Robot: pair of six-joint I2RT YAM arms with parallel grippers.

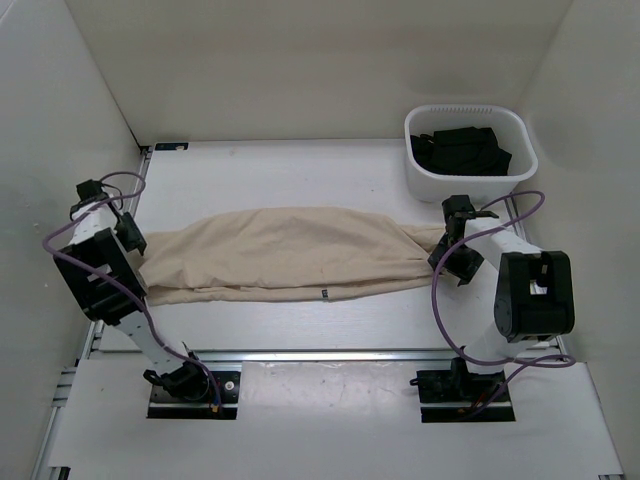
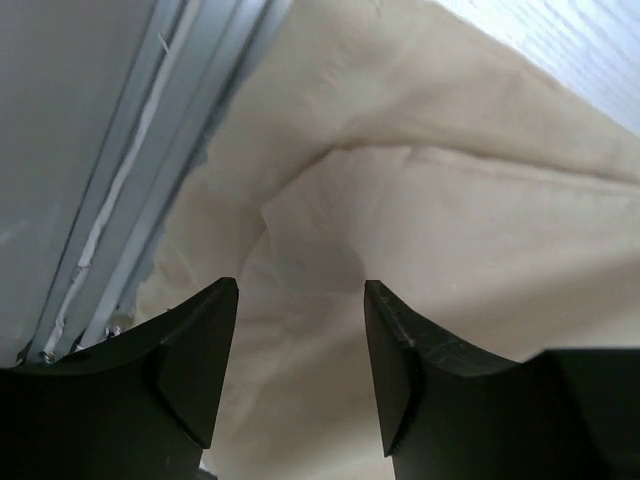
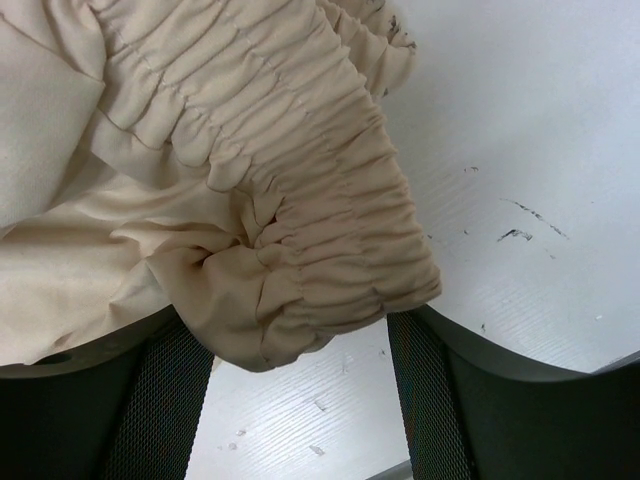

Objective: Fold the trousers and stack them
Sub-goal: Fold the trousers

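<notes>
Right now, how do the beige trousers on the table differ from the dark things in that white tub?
The trousers are pale beige; the tub's garments are black. The trousers lie stretched long across the table; the garments sit bunched inside the white tub at the far right. Both look like soft cloth.

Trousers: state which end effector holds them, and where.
Neither: left end effector open over the trousers, right end effector open astride the waistband.

No legible text, brand, number or sign found in any view, small dark tag (image 1: 323, 294) noted at the near edge of the trousers (image 1: 280, 255), too small to be read, scuff marks (image 3: 515, 234) on the bench (image 3: 530, 110) beside the waistband, no letters formed.
</notes>
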